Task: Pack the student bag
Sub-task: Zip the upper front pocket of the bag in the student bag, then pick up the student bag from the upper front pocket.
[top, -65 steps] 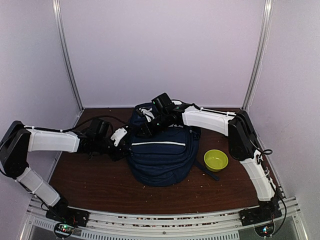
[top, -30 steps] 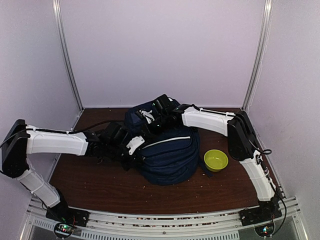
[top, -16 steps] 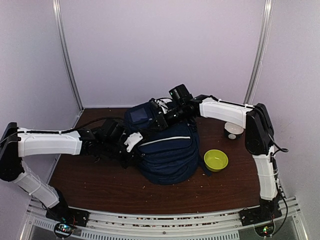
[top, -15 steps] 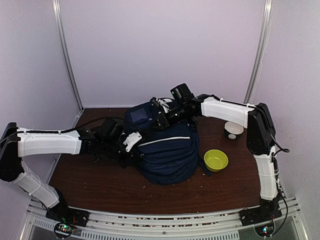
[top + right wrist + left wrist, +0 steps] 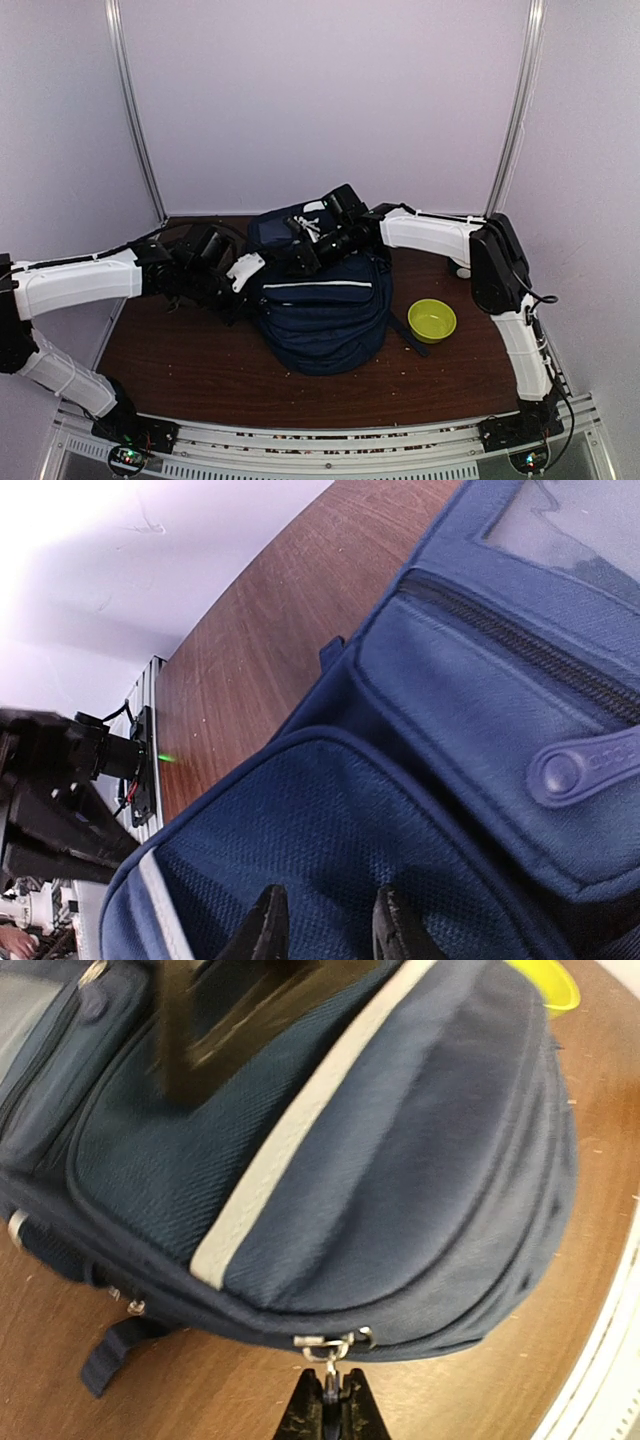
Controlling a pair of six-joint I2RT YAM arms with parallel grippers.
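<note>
Tabletop point(image 5: 200, 370), student bag point(image 5: 320, 315): left end effector point(image 5: 331, 1402) tight on zip-pull point(image 5: 328, 1358), right end effector point(image 5: 328, 902) apart

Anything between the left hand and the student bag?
Just the metal zipper pull: the left hand is shut on it, right at the student bag's near edge. Left wrist view shows it.

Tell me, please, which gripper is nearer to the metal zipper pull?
Left. The left gripper is shut on the zipper pull at the student bag's edge; the right gripper is over the bag's upper panel.
</note>
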